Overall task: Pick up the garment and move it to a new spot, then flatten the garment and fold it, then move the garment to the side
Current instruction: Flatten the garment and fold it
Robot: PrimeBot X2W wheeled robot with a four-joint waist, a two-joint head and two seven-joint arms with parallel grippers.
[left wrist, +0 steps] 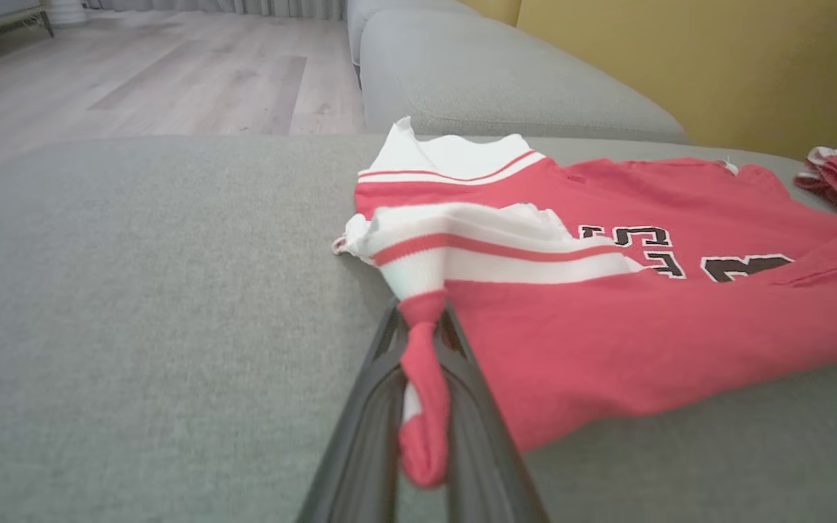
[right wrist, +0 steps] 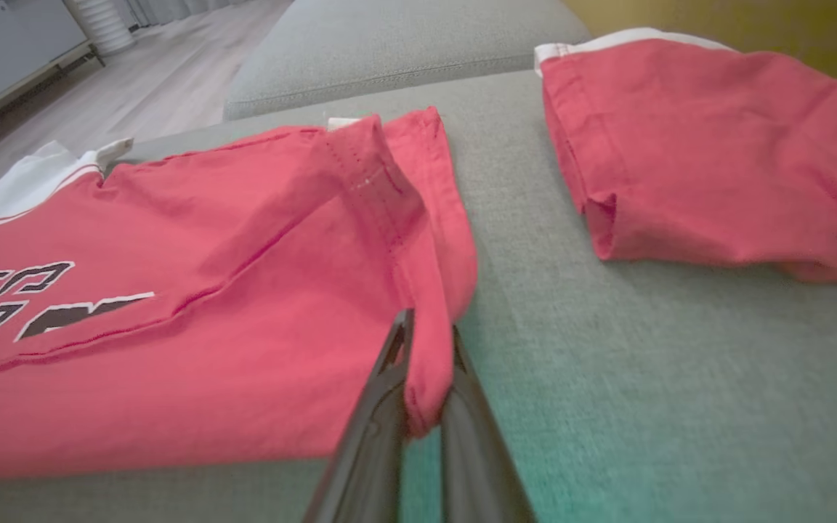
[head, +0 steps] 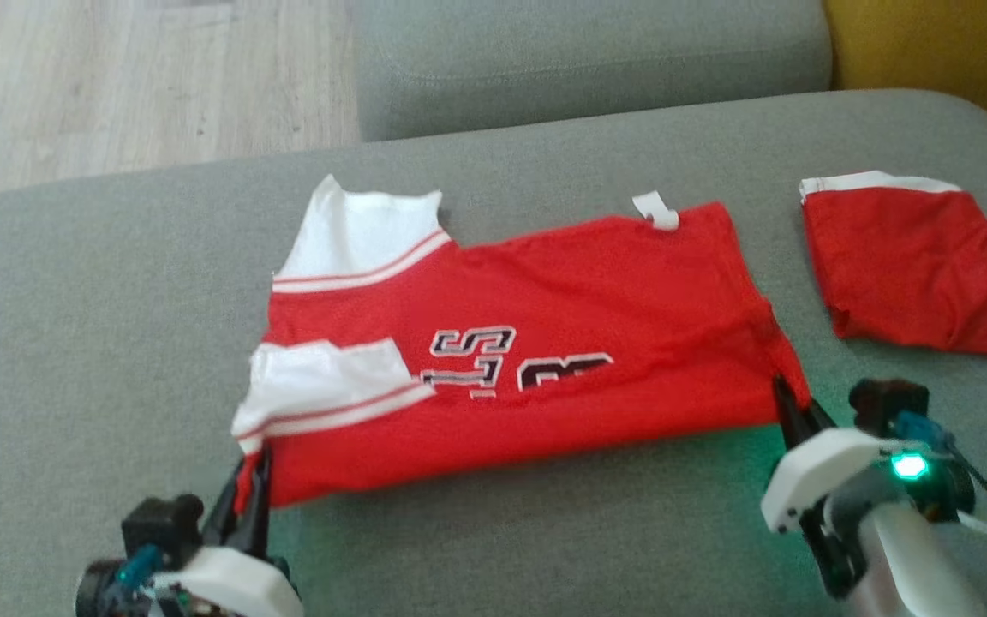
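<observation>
A red garment (head: 536,343) with white sleeves and black lettering lies spread across a grey sofa seat (head: 99,308). My left gripper (head: 252,471) is shut on its near left corner, and red cloth (left wrist: 422,370) bunches between the dark fingers (left wrist: 368,421) in the left wrist view. At the near right corner my right gripper (head: 789,403) is shut on the hem, where a fold of red fabric (right wrist: 426,349) sits pinched in the right wrist view. The near edge of the garment (right wrist: 171,290) is lifted slightly off the cushion.
A second red garment (head: 905,261), folded with a white edge, lies on the seat to the right (right wrist: 702,152). Behind stands the grey backrest cushion (head: 588,60), with a yellow cushion (head: 939,51) at the far right. Wooden floor (head: 116,86) lies beyond the left side.
</observation>
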